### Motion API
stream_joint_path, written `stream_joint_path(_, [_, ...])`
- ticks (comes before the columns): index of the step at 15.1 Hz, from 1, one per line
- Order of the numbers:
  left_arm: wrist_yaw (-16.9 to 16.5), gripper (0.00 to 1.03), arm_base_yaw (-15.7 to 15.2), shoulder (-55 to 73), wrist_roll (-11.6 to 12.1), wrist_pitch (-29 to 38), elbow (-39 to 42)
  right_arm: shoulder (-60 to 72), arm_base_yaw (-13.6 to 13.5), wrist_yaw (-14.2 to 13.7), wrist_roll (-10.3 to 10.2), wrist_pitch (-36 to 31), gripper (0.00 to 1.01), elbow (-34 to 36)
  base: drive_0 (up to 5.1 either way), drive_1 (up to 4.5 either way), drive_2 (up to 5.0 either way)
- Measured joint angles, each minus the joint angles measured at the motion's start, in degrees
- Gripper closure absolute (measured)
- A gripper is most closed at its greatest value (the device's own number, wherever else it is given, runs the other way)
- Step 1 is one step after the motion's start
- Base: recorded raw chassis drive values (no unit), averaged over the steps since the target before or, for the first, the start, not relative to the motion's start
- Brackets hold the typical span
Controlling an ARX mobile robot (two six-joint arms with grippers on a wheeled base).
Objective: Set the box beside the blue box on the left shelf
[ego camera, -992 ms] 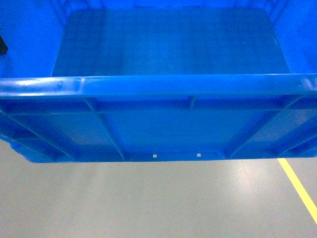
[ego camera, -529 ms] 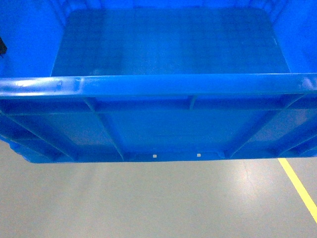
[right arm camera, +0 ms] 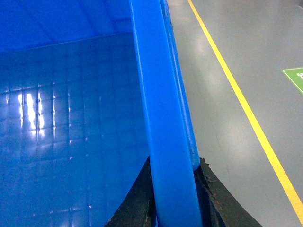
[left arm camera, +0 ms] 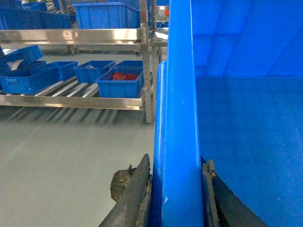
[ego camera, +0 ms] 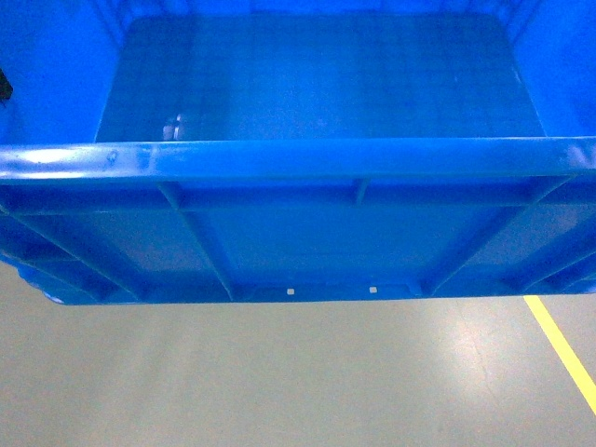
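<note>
Item: blue plastic crate [ego camera: 307, 223], which I am holding clear above the grey floor [ego camera: 279, 372], its ribbed near wall filling the head view beside a yellow floor line [ego camera: 559, 349]. Left tool [left arm camera: 177, 189] is pinching the crate's left rim, one finger outside and one inside the wall; right tool [right arm camera: 173, 189] is pinching the right rim likewise. Roller shelf [left arm camera: 71, 92] is standing well apart beyond the left rim, carrying smaller blue bins [left arm camera: 120, 82].

The box [ego camera: 307, 84] runs past the head view's edges, hiding both grippers and the shelf.
</note>
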State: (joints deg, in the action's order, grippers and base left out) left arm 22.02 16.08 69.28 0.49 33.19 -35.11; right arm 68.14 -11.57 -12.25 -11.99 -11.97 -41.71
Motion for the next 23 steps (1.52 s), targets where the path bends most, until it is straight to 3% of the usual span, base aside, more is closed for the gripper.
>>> stream_joint_path(23, [0.0, 0.85, 0.0, 0.0, 0.0, -0.1, 0.0, 0.0, 0.0, 0.0, 0.0, 0.0, 0.86, 0.0, 0.0, 4.32, -4.3])
